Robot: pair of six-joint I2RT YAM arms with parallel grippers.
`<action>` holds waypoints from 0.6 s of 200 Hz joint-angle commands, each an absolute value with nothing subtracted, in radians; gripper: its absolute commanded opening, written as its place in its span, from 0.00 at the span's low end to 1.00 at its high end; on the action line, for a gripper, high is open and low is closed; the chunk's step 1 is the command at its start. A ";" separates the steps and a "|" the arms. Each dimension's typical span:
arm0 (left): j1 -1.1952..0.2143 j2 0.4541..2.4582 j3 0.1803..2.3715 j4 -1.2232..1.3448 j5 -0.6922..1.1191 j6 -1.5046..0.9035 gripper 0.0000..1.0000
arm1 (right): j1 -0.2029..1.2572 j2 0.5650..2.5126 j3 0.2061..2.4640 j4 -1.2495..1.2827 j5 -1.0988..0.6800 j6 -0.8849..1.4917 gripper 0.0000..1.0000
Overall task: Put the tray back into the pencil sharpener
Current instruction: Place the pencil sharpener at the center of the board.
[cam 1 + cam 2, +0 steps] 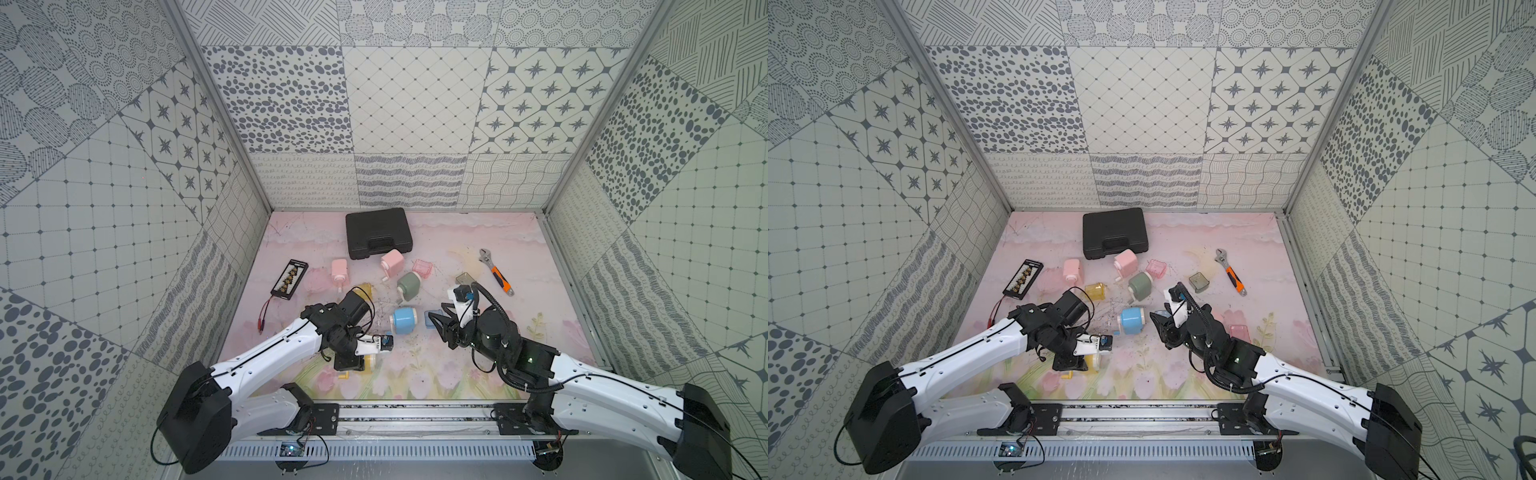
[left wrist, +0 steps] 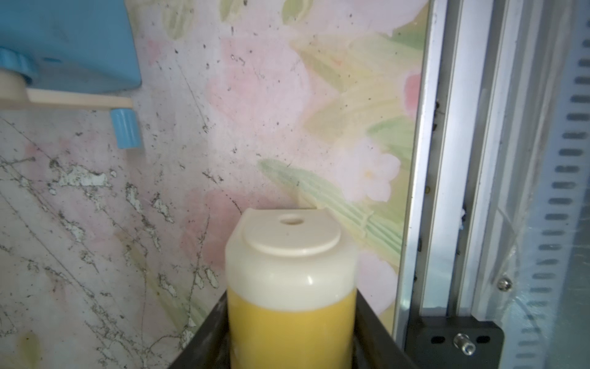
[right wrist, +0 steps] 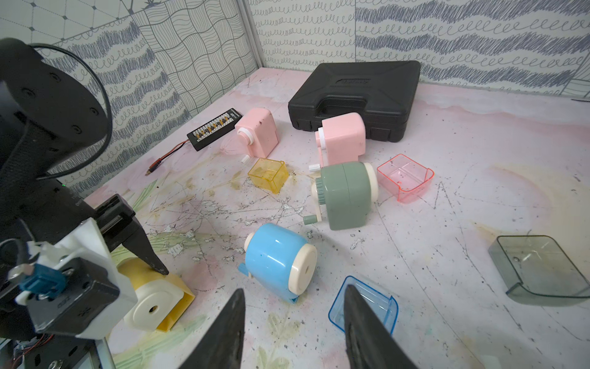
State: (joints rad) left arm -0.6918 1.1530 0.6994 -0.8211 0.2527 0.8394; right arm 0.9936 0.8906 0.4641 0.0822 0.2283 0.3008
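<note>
Left gripper (image 2: 290, 297): clamped on yellow plastic pencil sharpener (image 3: 153, 306), near left.
Right gripper (image 3: 293, 289): jaws apart over clear blue plastic tray (image 3: 388, 306), near centre.
Sharpeners, five: blue sharpener (image 3: 277, 255), green sharpener (image 3: 346, 195), two pink sharpeners (image 3: 258, 131) (image 3: 343, 137).
Trays, five: yellow tray (image 3: 268, 174), blue tray, grey tray (image 3: 542, 271), two pink trays (image 3: 405, 177) (image 1: 1239, 331).

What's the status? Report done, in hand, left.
Done: nothing; the yellow tray and blue tray lie loose on the table. In hand: left gripper shut on the yellow sharpener; right gripper open by the blue tray. Left: grasp a tray, slide it in.
</note>
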 commanded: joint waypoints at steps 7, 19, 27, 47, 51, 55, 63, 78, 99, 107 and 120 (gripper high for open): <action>-0.695 1.155 0.674 -0.714 0.255 0.826 0.45 | 0.998 0.906 0.508 0.108 0.206 0.301 0.50; -0.695 1.151 0.667 -0.719 0.251 0.829 0.48 | 0.997 0.913 0.512 0.115 0.204 0.297 0.50; -0.694 1.152 0.662 -0.725 0.252 0.833 0.50 | 0.997 0.914 0.514 0.119 0.201 0.295 0.50; -0.695 1.151 0.657 -0.736 0.244 0.839 0.60 | 0.997 0.918 0.519 0.123 0.199 0.288 0.51; -0.695 1.150 0.657 -0.735 0.242 0.838 0.63 | 0.997 0.919 0.519 0.122 0.199 0.288 0.51; -0.695 1.150 0.657 -0.735 0.238 0.839 0.65 | 0.997 0.919 0.521 0.120 0.198 0.288 0.51; -0.695 1.151 0.659 -0.736 0.234 0.839 0.69 | 0.997 0.919 0.523 0.118 0.198 0.288 0.51; -0.695 1.153 0.664 -0.737 0.226 0.839 0.72 | 0.997 0.916 0.525 0.112 0.196 0.287 0.51; -0.695 1.143 0.676 -0.751 0.223 0.837 0.76 | 0.997 0.911 0.528 0.104 0.195 0.288 0.51; -0.694 1.131 0.683 -0.755 0.226 0.833 0.78 | 0.997 0.910 0.530 0.101 0.196 0.291 0.51; -0.695 1.091 0.698 -0.767 0.240 0.829 0.79 | 0.997 0.921 0.534 0.085 0.198 0.294 0.51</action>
State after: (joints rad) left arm -0.6926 1.1431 0.6670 -0.7513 0.2298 0.8364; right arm 0.9936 0.9096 0.4988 0.0753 0.2031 0.2989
